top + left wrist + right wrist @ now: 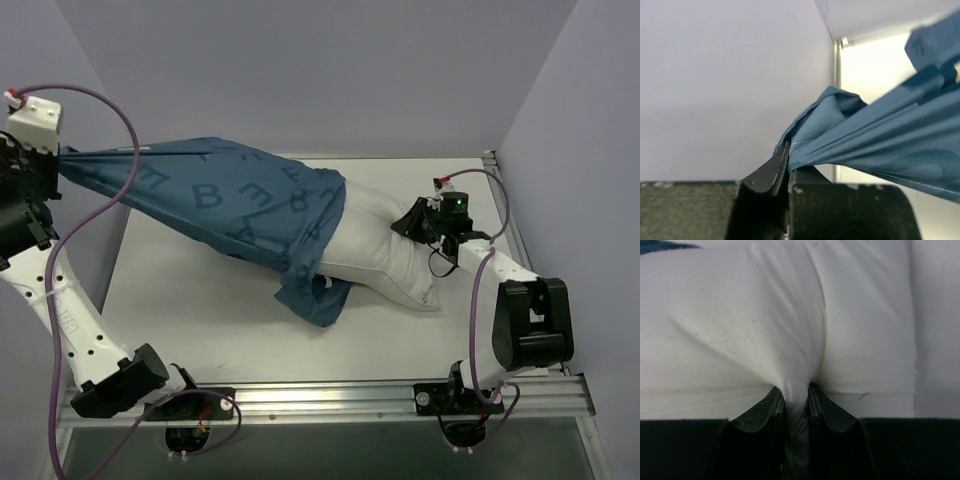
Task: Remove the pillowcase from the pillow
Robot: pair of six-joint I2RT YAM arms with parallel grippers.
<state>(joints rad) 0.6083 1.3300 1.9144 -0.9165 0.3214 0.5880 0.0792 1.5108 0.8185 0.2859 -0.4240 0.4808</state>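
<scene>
the pillowcase is about halfway off the pillow. its open end covers only the pillow's left part and hangs in a bunched fold off the pillow's near-left corner. its closed end is stretched taut, up and away to the left of the pillow, lifted off the table. the pillow's right half shows bare white.

the left gripper, far to the left of the pillow, is clenched on a gathered corner of the blue cloth. the right gripper, at the pillow's right end, pinches a fold of the white cover between its closed-in fingers.

what is left, i judge, is to draw the case further left while the pillow is held back, until the covered end slips free.
</scene>
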